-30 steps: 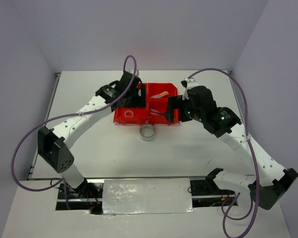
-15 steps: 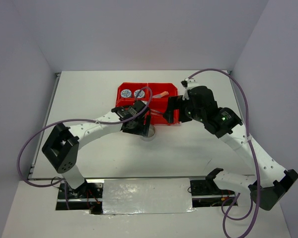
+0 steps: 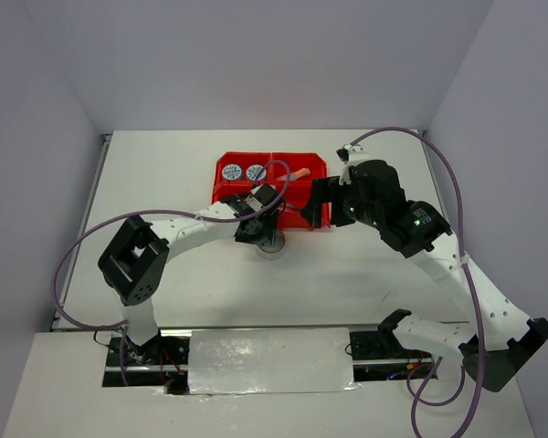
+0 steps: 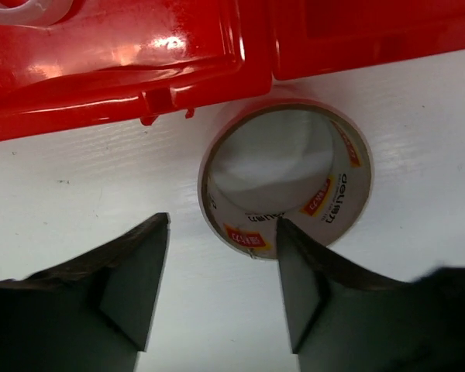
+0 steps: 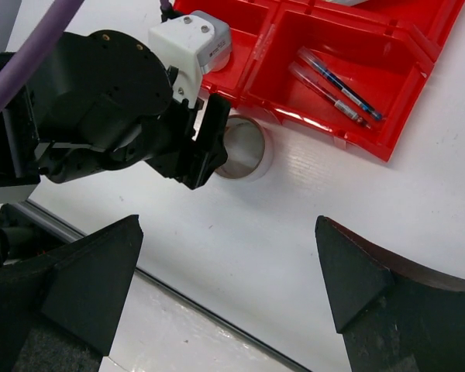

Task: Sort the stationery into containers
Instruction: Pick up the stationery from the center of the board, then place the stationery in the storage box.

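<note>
While my left pincer (image 4: 221, 260) hung low over the table, its two dark fingers stood apart with nothing clamped between them. The silvery-grey tape ring (image 4: 329, 198) lay flat on the white tabletop (image 4: 77, 194) right at the fingertips. One finger was out to the side of it and the other sat over its near wall, though I could not tell whether either was touching. The ring lay just beside the near edge of the bright red four-compartment plastic tray (image 4: 139, 70), perhaps against it, but outside it.

My right pincer (image 5: 229, 263) hovered beside the tray's right end, fingers spread wide and empty.

Inside the tray I could count two blue-patterned round rolls (image 3: 242, 172) side by side in the far-left compartment. A small clear tape ring (image 4: 39, 9) was in the near-left one, an orange stub (image 3: 297, 173) in the far-right, and thin pens (image 5: 337, 85) in the near-right.

I judged the sorting nearly finished. The grey ring was the only piece I could see on the table, and it had not yet been gripped, lifted or dropped into a compartment.
</note>
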`<action>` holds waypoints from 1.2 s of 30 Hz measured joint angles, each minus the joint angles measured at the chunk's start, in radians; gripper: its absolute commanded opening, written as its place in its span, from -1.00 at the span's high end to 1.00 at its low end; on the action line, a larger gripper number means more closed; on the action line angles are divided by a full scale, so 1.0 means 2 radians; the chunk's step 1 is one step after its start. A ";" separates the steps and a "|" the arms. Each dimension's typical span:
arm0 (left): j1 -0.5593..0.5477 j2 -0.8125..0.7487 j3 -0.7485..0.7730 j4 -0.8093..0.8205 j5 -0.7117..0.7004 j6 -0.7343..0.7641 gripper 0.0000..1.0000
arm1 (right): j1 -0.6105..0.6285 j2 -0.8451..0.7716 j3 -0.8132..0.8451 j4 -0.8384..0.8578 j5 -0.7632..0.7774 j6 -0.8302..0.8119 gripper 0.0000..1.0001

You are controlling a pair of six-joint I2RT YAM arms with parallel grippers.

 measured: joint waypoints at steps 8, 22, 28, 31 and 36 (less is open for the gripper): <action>0.006 0.025 -0.004 0.009 -0.003 -0.011 -0.29 | 0.000 -0.001 0.000 0.000 0.000 0.000 -0.99; 0.007 -0.024 0.016 -0.077 0.014 -0.006 1.00 | 0.000 -0.001 0.000 0.000 0.006 0.000 -0.99; 0.061 -0.112 0.132 -0.119 -0.004 0.015 1.00 | 0.000 0.001 0.001 0.000 0.007 0.001 -0.99; 0.123 -0.104 0.175 -0.118 -0.015 0.023 1.00 | -0.001 0.010 0.006 0.000 0.001 0.002 -0.99; 0.166 -0.021 0.215 -0.126 -0.024 0.043 1.00 | -0.001 0.018 0.014 0.000 -0.009 0.002 -0.99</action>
